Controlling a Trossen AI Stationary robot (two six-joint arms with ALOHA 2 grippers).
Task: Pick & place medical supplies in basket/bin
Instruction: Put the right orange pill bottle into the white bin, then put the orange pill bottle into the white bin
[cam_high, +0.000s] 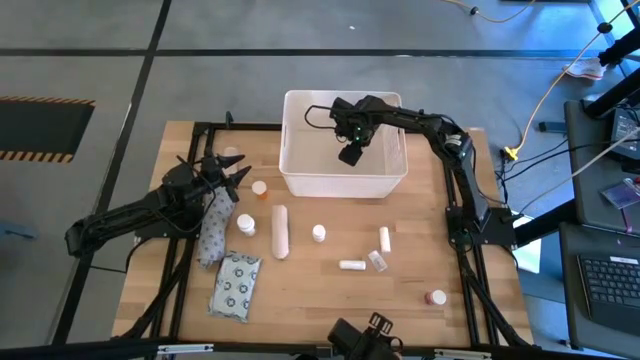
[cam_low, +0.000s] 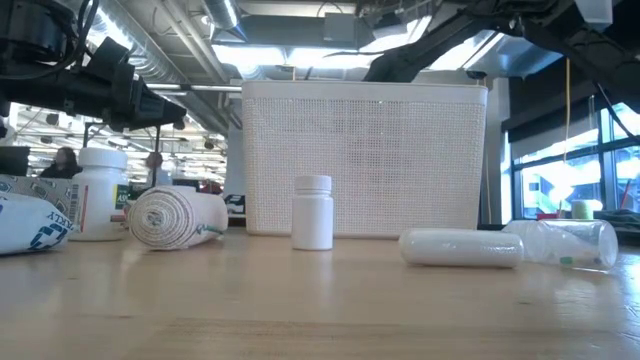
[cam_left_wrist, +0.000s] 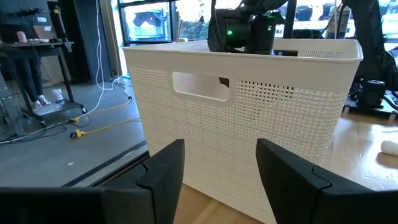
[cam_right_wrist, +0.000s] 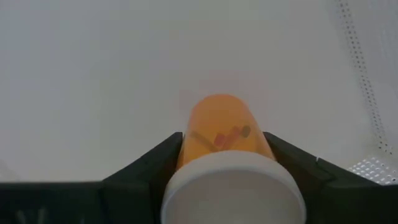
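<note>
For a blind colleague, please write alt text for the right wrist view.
An orange pill vial with a white cap sits between the right gripper's two dark fingers, above the white floor of the bin; a perforated wall shows at one edge.

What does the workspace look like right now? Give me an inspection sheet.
Surface: wooden table, supplies scattered on it.
Job's things: white basket at the far edge; bandage roll, small white bottles, ring-pattern packet outside it.
Clutter: nothing seen.
Grippers: right gripper over the basket, orange vial with white cap between its fingers; left gripper open, empty, facing the basket's side.
Cables: yellow cable on the floor to the right.
Surroundings: keyboard at right.
</note>
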